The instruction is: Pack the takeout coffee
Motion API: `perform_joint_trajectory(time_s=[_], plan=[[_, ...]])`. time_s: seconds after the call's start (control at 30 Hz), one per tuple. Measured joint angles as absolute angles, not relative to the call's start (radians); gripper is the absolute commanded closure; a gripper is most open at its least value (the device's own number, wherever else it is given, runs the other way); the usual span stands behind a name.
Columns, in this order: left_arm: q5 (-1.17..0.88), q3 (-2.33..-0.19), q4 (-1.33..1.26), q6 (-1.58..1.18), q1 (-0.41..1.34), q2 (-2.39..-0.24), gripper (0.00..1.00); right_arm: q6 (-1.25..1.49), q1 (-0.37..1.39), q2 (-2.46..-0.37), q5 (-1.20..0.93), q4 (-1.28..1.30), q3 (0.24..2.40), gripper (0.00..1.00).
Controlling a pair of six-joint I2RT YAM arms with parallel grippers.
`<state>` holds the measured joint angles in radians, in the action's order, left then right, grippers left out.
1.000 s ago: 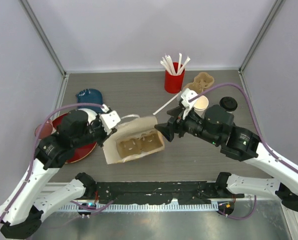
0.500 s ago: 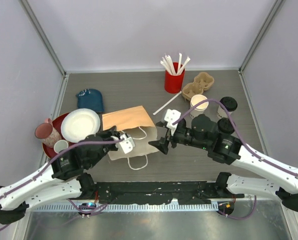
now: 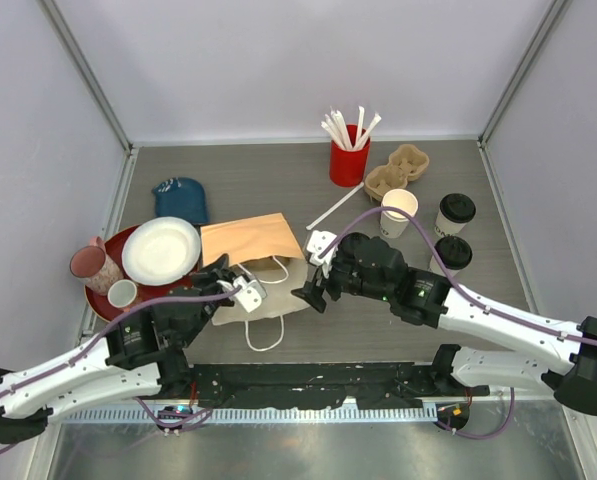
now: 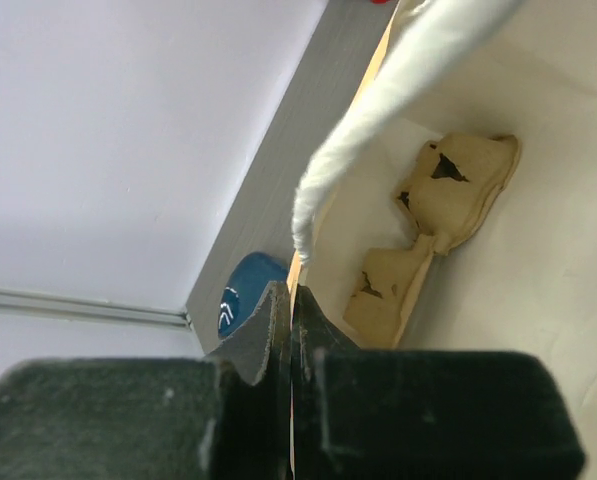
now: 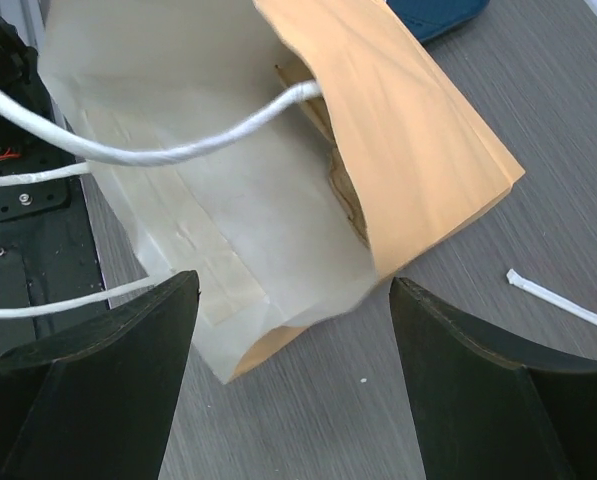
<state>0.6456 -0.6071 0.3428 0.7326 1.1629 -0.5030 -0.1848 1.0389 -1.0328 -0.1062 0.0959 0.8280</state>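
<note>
While the left gripper (image 4: 290,318) pinches the rim of the paper bag (image 3: 253,240) and the right gripper (image 3: 310,290) hovers with fingers spread at its mouth, packing is barely begun. A cardboard carrier (image 4: 448,190) lies inside, but the far coffee cup (image 3: 456,213) and the near coffee cup (image 3: 450,253), white with black lids, stand upright on the table (image 3: 278,180), well apart to the right.
</note>
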Motion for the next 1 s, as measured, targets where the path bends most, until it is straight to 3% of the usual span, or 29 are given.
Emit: perform_joint_trajectory(time_s=[0.23,0.43,0.63,1.0], plan=[[0.573,-0.906,0.544,0.404,1.041,-0.613,1.0,-0.143,1.039,-1.041,-0.105,0.106,0.899,0.18],[0.386,-1.163,0.716,0.046,0.87,-0.723,1.0,-0.052,1.039,-0.992,-0.01,0.115,1.056,0.2],[0.171,-1.188,0.849,-0.166,0.731,-0.813,1.0,0.027,1.039,-0.9,0.12,0.143,1.142,0.22],[-0.428,-1.142,0.927,-0.472,0.288,-0.962,1.0,0.102,1.039,-0.87,0.216,0.287,1.171,0.23]])
